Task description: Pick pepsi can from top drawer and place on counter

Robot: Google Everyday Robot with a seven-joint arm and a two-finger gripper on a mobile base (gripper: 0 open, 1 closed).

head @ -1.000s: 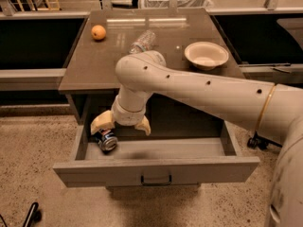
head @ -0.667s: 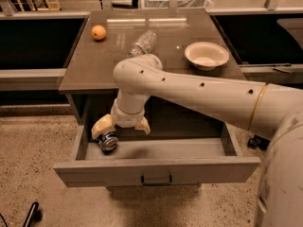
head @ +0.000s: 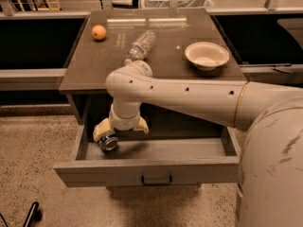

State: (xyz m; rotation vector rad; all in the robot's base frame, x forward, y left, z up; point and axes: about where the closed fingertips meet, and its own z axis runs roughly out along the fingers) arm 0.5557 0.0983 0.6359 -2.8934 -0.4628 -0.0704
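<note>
The hand (head: 120, 128) is being held low in the drawer (head: 189, 149), fingers (head: 100, 129) apart, beside the can (head: 108, 142); the can is best being centred between them before clamping.

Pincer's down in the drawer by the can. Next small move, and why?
Probably shift the pincer slightly toward the drawer's left wall before closing. It hangs open, low in the drawer's left part. The can appears to lie on its side by the finger nearer that wall, not centred between the two, so closing now might only clip its edge.
</note>
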